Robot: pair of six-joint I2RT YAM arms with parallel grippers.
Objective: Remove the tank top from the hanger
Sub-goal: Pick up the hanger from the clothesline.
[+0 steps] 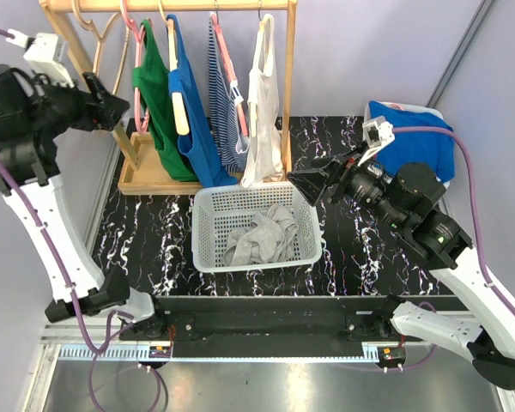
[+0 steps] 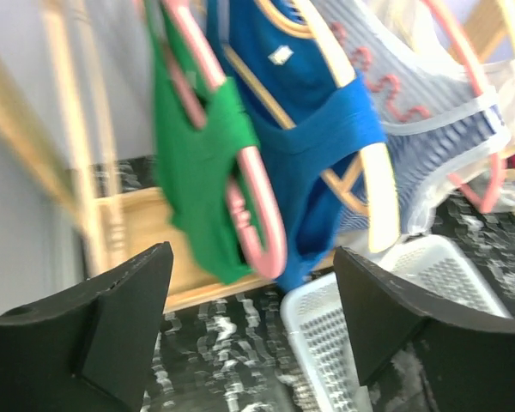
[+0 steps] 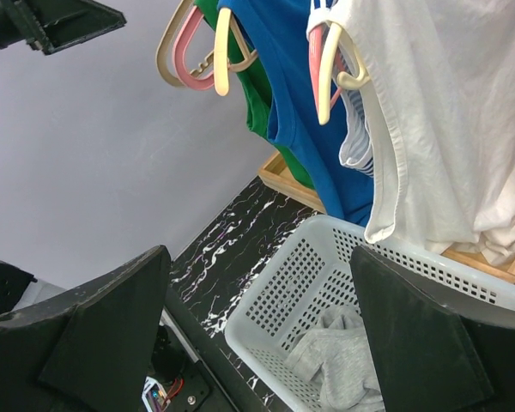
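Observation:
Several tank tops hang on a wooden rack (image 1: 285, 86): green (image 1: 159, 103) on a pink hanger, blue (image 1: 196, 120) on a cream hanger, striped (image 1: 227, 112) on a pink hanger, white (image 1: 262, 120) on a cream hanger. My left gripper (image 1: 120, 107) is open and empty, raised just left of the green top (image 2: 197, 163), apart from it; its pink hanger (image 2: 257, 197) shows between the jaws. My right gripper (image 1: 302, 184) is open and empty, right of the white top (image 3: 446, 120), above the basket's right side.
A white perforated basket (image 1: 197, 232) holding a grey garment (image 1: 262, 236) stands in front of the rack. An empty wooden hanger (image 1: 99, 30) hangs at the rack's left end. A blue cloth pile (image 1: 421, 137) lies at the back right. The rack's wooden base (image 1: 146, 178) sits on the marbled table.

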